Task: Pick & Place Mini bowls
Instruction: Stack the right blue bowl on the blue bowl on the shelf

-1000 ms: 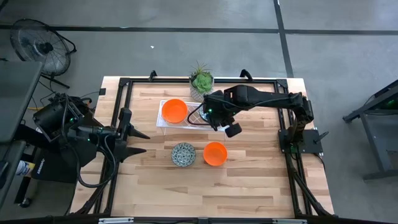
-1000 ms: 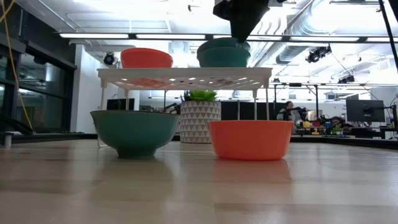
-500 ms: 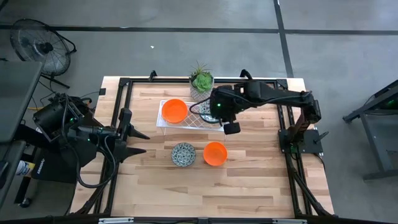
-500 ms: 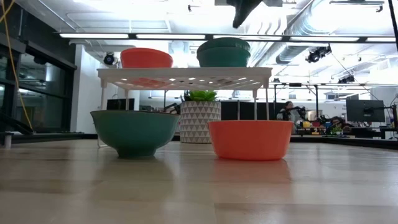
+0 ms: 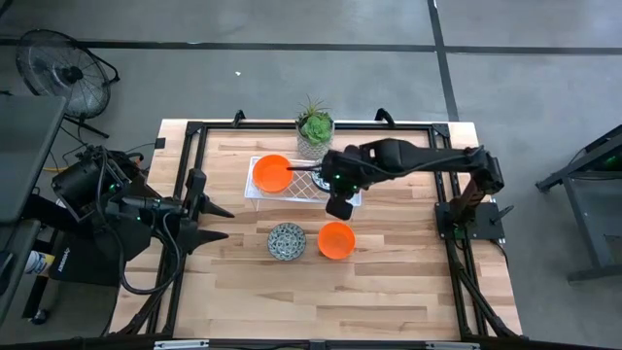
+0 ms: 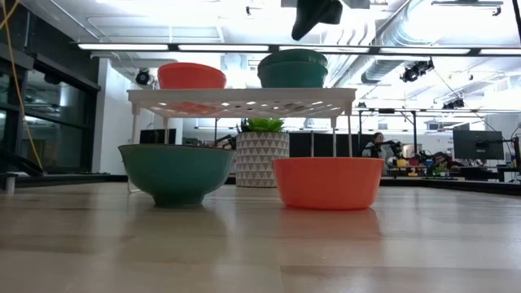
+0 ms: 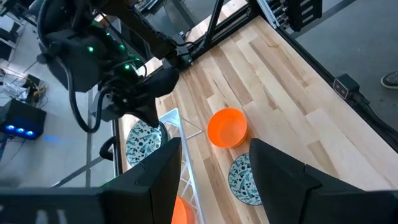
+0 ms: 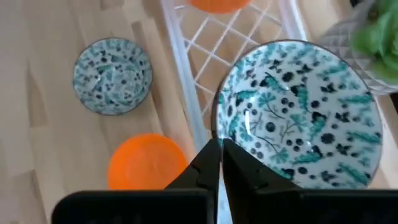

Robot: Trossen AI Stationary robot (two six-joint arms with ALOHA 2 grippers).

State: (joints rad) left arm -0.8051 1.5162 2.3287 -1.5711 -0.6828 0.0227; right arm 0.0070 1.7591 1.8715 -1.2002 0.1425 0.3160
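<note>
A white wire rack (image 5: 303,185) stands at the table's far middle. On it sit an orange mini bowl (image 5: 273,173) and a speckled mini bowl (image 8: 298,112). In the low view the speckled one (image 6: 293,69) shows two rims, one above the other. On the table, nearer, rest a speckled bowl (image 5: 287,240) and an orange bowl (image 5: 336,239). My right gripper (image 8: 219,155) is shut and hangs above the rack's speckled bowl, clear of it in the low view (image 6: 303,32). My left gripper (image 5: 216,222) waits open at the table's left.
A potted plant in a white patterned pot (image 5: 314,131) stands just behind the rack. A black frame (image 5: 194,131) runs round the table's edges. Bare wood (image 5: 321,292) spreads along the near side.
My right gripper has risen from the top of the speckled bowl on the rack until it hangs clear above it, then shifted a little toward the table's left. The bowl has stayed on the rack.
</note>
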